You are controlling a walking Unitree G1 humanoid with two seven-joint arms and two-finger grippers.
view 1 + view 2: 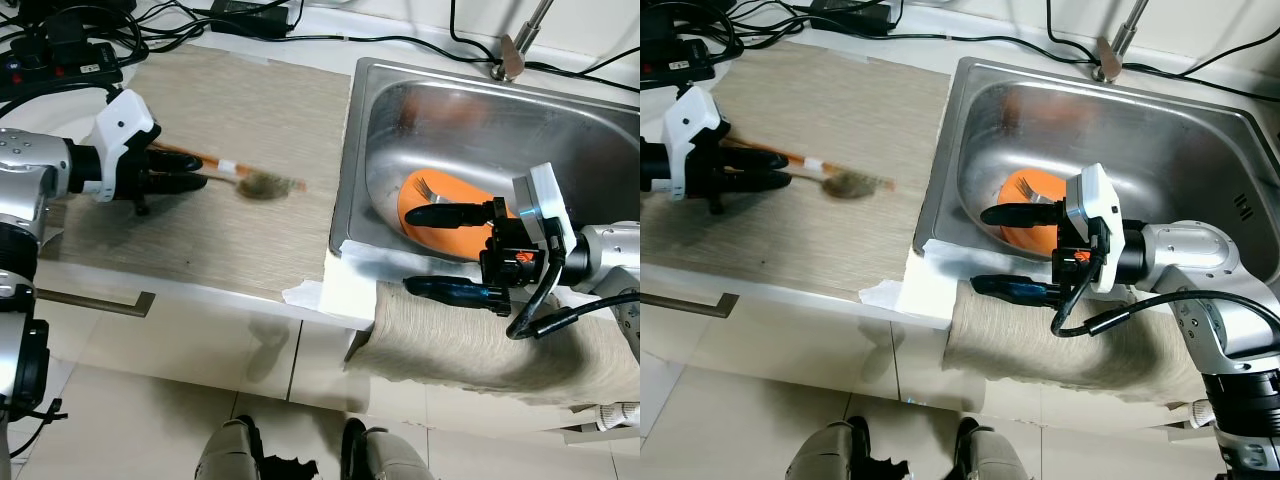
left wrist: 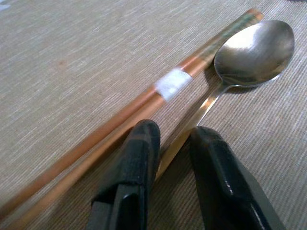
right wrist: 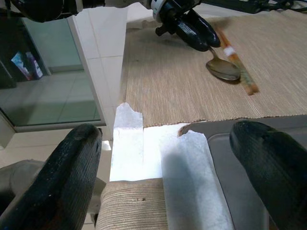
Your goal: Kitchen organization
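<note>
A steel spoon (image 2: pixel 254 48) lies on the beige woven mat (image 1: pixel 230 100) beside a pair of brown chopsticks (image 2: pixel 144 103) bound with white tape. My left gripper (image 1: pixel 195 178) is low over the mat, its fingers shut on the spoon's handle. The spoon's bowl (image 1: pixel 262 185) looks blurred. In the steel sink (image 1: pixel 480 110) an orange plate (image 1: pixel 440 190) leans with a fork (image 1: pixel 432 186) on it. My right gripper (image 1: pixel 410 250) stands open across the sink's front rim, one finger over the plate and the other over the cloth, holding nothing.
A beige cloth (image 1: pixel 470 340) hangs over the counter's front edge below the sink. White paper (image 3: pixel 144 153) covers the counter corner between mat and sink. A power strip and cables (image 1: pixel 60 60) lie at the back left. The faucet base (image 1: pixel 515 50) stands behind the sink.
</note>
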